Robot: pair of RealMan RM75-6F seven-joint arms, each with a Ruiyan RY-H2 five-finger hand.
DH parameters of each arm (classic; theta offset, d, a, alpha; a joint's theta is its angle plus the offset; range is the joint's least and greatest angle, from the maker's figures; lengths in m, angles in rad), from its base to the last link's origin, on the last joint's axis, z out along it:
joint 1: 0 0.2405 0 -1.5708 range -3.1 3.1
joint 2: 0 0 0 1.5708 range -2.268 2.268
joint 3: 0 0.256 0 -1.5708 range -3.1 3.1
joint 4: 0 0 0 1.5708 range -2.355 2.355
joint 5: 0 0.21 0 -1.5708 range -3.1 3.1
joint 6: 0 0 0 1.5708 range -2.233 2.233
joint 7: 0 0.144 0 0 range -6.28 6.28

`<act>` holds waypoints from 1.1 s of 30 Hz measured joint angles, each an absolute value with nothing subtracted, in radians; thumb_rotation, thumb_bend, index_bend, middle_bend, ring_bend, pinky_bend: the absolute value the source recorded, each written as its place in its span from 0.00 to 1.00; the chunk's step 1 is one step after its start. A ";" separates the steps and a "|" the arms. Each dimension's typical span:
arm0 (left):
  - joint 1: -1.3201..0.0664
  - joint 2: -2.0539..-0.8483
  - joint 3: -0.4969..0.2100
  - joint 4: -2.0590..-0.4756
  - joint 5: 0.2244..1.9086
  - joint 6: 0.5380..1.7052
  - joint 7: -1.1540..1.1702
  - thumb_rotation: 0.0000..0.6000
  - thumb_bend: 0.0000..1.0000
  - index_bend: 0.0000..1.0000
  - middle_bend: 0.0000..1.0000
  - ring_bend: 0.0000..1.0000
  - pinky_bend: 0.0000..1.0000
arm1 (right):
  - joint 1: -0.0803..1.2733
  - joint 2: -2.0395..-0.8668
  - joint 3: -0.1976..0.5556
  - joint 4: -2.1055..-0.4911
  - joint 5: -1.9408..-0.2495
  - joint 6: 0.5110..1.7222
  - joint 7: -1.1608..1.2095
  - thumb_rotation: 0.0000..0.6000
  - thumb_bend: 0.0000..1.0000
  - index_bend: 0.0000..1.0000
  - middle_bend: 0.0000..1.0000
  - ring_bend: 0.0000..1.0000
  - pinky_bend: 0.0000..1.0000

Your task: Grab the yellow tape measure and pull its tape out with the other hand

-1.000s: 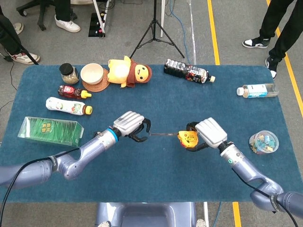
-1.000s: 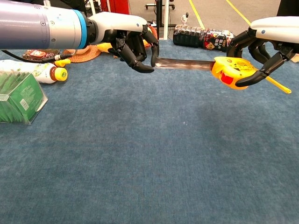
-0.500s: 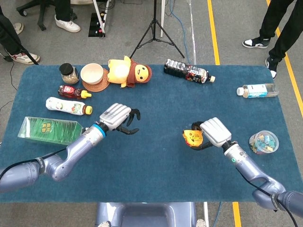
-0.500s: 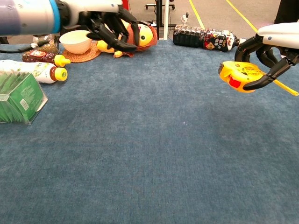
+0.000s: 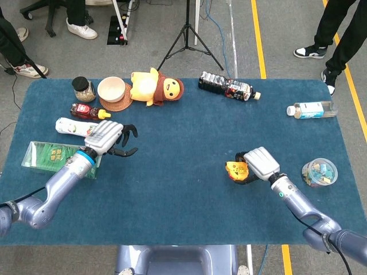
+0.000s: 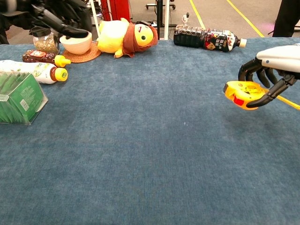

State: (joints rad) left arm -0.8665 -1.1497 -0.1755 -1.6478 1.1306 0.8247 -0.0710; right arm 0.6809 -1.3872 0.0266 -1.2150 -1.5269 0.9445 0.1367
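Observation:
My right hand (image 5: pixel 259 163) (image 6: pixel 274 70) grips the yellow tape measure (image 5: pixel 235 170) (image 6: pixel 242 93) at the right of the blue table, a little above the cloth. No tape shows out of its case. My left hand (image 5: pixel 109 138) (image 6: pixel 58 18) hovers far to the left, near the bottles, with its dark fingers spread and nothing in them. In the chest view only its fingers show at the top left corner.
Along the left lie a green box (image 5: pixel 59 158), a white bottle (image 5: pixel 82 129) and a dark sauce bottle (image 5: pixel 89 112). A bowl (image 5: pixel 111 89), jar (image 5: pixel 84 89) and yellow plush toy (image 5: pixel 156 87) sit at the back. Further bottles (image 5: pixel 228 86) (image 5: pixel 311 109) and a candy tub (image 5: pixel 319 173) lie right.
My left hand let go of the tape and swung away to the left. The tape went back into its case. My right hand sank slightly with the tape measure.

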 measured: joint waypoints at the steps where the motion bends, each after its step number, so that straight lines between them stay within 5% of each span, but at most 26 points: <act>1: -0.857 -1.141 -0.172 -1.652 1.136 0.831 -0.074 0.70 0.28 0.39 0.66 0.61 0.89 | 0.681 -1.399 0.024 -1.197 -1.524 0.937 0.139 0.60 0.18 0.45 0.50 0.50 0.53; 12: -0.769 -1.074 -0.140 -1.676 1.181 0.887 -0.102 0.66 0.28 0.39 0.66 0.61 0.88 | 0.677 -1.456 0.012 -1.110 -1.503 0.900 0.148 0.60 0.18 0.15 0.30 0.33 0.37; 16: -0.747 -1.063 -0.135 -1.671 1.186 0.902 -0.107 0.64 0.28 0.39 0.66 0.60 0.86 | 0.677 -1.439 0.016 -1.124 -1.499 0.901 0.136 0.60 0.18 0.12 0.27 0.31 0.35; 23: -0.710 -1.048 -0.121 -1.666 1.187 0.935 -0.082 0.65 0.28 0.39 0.66 0.58 0.82 | 0.668 -1.391 0.041 -1.196 -1.477 0.929 0.116 0.60 0.18 0.29 0.38 0.40 0.42; 27: -0.675 -1.046 -0.110 -1.672 1.186 0.993 -0.035 0.76 0.28 0.45 0.66 0.58 0.80 | 0.646 -1.362 0.074 -1.240 -1.439 0.984 0.074 0.60 0.21 0.48 0.48 0.53 0.54; 33: -0.585 -1.061 -0.092 -1.687 1.170 1.148 0.050 0.84 0.29 0.49 0.66 0.58 0.80 | 0.578 -1.315 0.123 -1.306 -1.363 1.101 -0.018 0.67 0.27 0.58 0.61 0.69 0.62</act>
